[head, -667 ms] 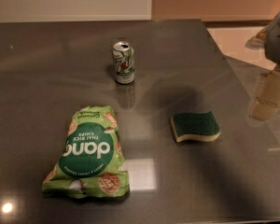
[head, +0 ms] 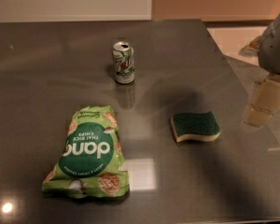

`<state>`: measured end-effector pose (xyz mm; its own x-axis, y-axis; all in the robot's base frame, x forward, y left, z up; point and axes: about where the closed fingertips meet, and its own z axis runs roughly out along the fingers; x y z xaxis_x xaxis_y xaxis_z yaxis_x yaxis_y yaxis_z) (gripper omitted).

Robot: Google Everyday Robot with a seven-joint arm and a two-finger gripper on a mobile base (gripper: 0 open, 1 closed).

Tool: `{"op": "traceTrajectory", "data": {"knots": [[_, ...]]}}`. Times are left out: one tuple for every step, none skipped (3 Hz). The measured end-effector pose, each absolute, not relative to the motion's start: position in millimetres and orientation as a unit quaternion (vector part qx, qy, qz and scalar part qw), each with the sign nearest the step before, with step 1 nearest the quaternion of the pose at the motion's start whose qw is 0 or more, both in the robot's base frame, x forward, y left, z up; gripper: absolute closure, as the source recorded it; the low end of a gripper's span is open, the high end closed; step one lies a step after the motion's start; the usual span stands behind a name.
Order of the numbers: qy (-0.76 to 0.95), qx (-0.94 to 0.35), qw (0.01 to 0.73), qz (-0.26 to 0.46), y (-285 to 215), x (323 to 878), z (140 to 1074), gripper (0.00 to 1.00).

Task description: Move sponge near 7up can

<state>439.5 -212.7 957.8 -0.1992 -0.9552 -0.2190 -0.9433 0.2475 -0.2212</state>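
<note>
The sponge [head: 195,126] lies flat on the grey table [head: 186,55], right of centre, with its dark green scrub top up and its pale yellow foam base showing at the front edge. The 7up can [head: 123,62] stands upright at the back centre, well apart from the sponge, up and to its left. My gripper [head: 266,101] hangs at the right edge of the view, above the table's right side. It is to the right of the sponge and slightly further back, and is not touching it. Nothing shows in it.
A large green chip bag [head: 88,152] lies flat at the front left, left of the sponge. The table's right edge runs diagonally just beyond the gripper, with pale floor [head: 233,38] behind it. A wall stands behind the table's far edge.
My gripper has dropped slightly lower at the right edge. The sponge, the can and the bag have not moved.
</note>
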Motion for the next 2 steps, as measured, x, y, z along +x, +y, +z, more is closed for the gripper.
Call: {"op": "traceTrajectory", "data": {"knots": [[0.766, -0.626, 0.143, -0.001, -205, 449, 929, 0.00], [0.760, -0.637, 0.132, 0.018, -198, 460, 900, 0.00]]}}
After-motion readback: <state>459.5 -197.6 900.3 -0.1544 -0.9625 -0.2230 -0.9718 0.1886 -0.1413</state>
